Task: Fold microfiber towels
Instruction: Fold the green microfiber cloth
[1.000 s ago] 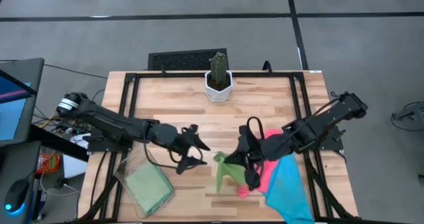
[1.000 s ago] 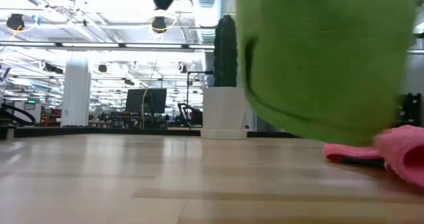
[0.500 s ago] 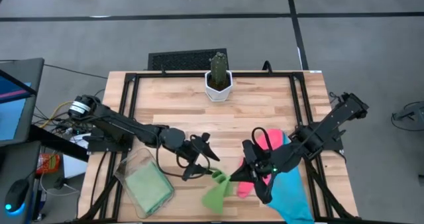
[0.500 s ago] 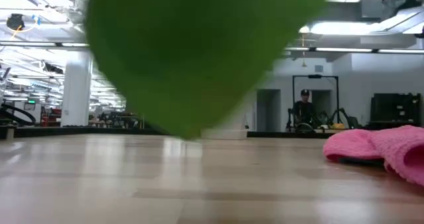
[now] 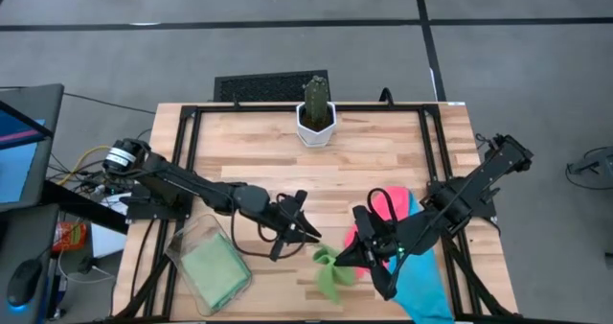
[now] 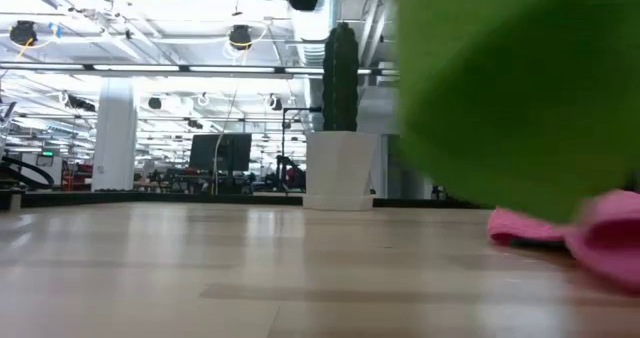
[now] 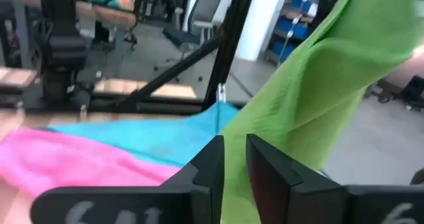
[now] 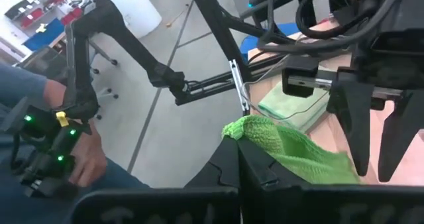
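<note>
Near the table's front edge, at about six o'clock, I see one green towel point(image 5: 329, 274) lifted between my two grippers. My right gripper point(image 5: 347, 259) has its jaws together, clamped on a corner of this towel. My left gripper point(image 5: 308, 235) is just beside the cloth with jaws nearly together; I cannot tell if they pinch it. At five o'clock lie one pink towel point(image 5: 385, 209) and one blue towel point(image 5: 418, 278). One more green towel point(image 5: 215, 271) lies in the clear bin point(image 5: 184, 247) at seven o'clock. One potted cactus point(image 5: 315, 109) stands at twelve o'clock.
</note>
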Tool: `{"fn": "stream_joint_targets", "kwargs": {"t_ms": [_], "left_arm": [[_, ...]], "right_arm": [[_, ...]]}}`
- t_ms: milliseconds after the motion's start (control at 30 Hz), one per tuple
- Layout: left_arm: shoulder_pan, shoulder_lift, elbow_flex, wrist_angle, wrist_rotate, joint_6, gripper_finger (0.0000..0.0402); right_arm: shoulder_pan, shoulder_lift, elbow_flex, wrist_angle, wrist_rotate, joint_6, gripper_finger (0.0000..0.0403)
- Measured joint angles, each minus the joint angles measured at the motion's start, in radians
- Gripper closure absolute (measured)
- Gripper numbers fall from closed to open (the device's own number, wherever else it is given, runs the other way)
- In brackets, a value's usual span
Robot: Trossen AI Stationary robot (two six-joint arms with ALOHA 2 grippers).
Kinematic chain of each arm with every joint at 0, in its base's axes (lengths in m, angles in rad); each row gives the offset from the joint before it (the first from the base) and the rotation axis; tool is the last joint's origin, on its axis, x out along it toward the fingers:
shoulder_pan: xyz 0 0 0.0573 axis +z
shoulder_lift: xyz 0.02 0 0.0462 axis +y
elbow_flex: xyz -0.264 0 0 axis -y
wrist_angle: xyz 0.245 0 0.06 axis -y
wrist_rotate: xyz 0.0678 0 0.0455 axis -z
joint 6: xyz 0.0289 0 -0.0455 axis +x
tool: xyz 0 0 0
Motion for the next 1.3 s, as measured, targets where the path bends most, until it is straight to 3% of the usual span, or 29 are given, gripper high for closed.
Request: {"fn": "stream_joint_targets", "kwargs": {"t_ms": [133,467,600,1200,1300], "left_arm": [[0.0,0.0,0.0,-0.006,0.029,0.029,0.0331],[-0.001,0.0,0.0,-0.033,0.115,-0.037,0.0204],[-0.001,0.0,0.0,-0.034,0.158,-0.077,0.0171],[-0.009,-0.003,0.0,-0.046,0.371,-0.206,0.0161],[-0.022,-0.012,0.0,-0.065,0.364,-0.202,0.0161]], "right_arm": [[0.004,0.0,0.0,0.0,-0.001,0.006,0.0392],[0.006,0.0,0.0,0.0,-0.003,0.017,0.0392],[0.012,0.0,0.0,0.0,-0.003,0.019,0.0392],[0.031,0.0,0.0,0.0,-0.006,0.035,0.0392],[0.031,0.0,0.0,0.0,-0.006,0.036,0.0392]]}}
